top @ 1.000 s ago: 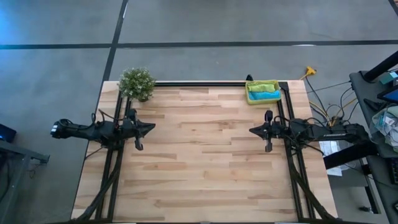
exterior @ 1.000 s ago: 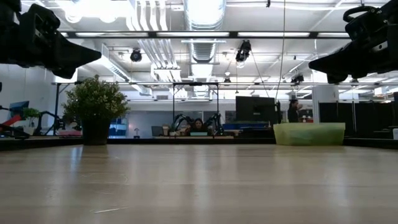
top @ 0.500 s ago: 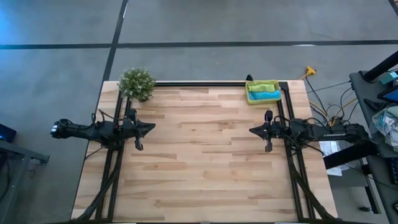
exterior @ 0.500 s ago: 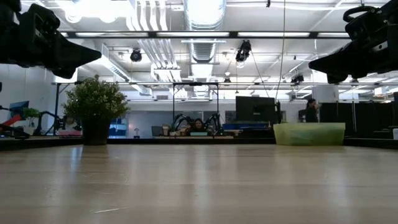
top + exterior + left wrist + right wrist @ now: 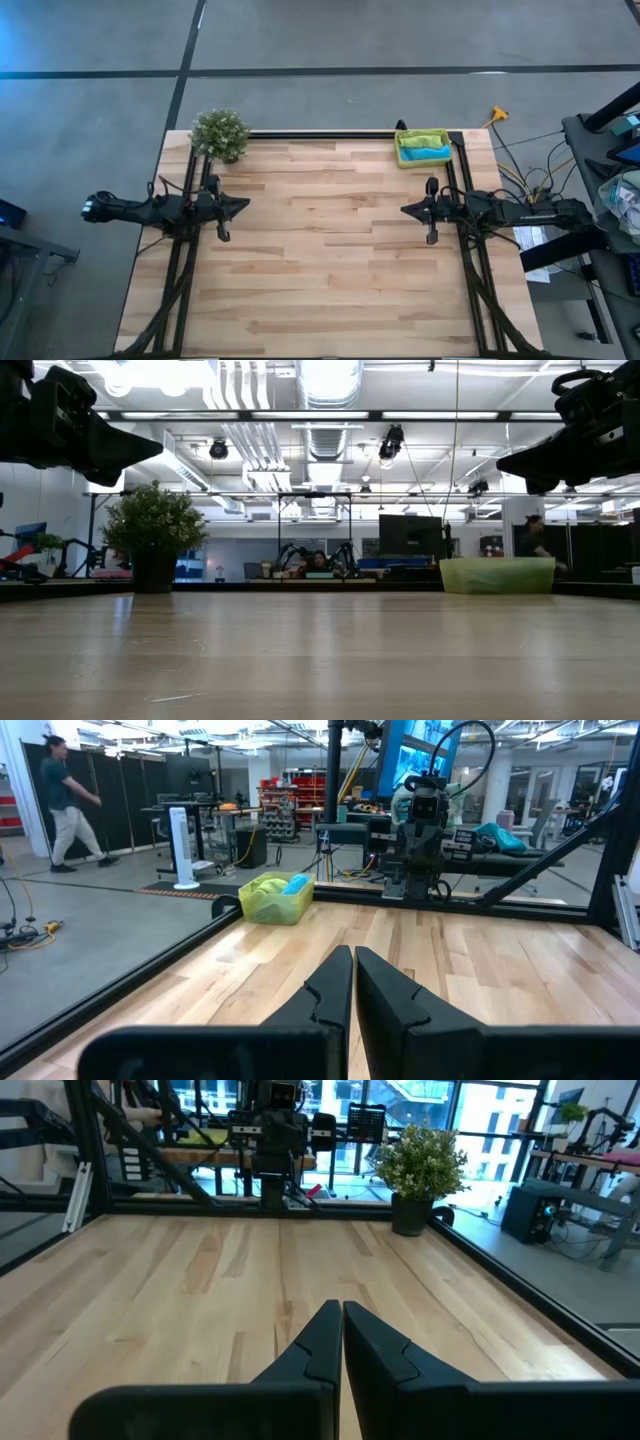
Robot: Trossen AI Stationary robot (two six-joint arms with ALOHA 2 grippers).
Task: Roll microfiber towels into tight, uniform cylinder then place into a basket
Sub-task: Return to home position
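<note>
The yellow basket [image 5: 270,912] sits at the far corner of the counter [image 5: 320,270], in the upper right part of the high view, close against the black rail at the counter's back edge. It is a small shallow tray with low walls, and its long side runs left to right in that frame, with a slight tilt.

Two rolled towels lie inside it, side by side and touching. The green towel [image 5: 420,141] is the one nearer the top of the frame, and the blue towel [image 5: 427,154] lies just below it. Both rolls have their long axis along the basket's long side, left to right across the high view. From the left wrist view the green roll looks bunched and a little loose, rising above the rim. The blue one pokes up at the end of the basket nearer the other arm.

My left end effector [image 5: 353,952] hangs above the counter at the left middle of the high view, pointing toward the centre. Its fingers are drawn together with only a thin slit between them, and they hold nothing. My right end effector [image 5: 341,1308] mirrors it at the right middle, below the basket in the frame and well apart from it, likewise narrow and empty.

A potted plant [image 5: 220,133] stands at the counter's upper left corner.
</note>
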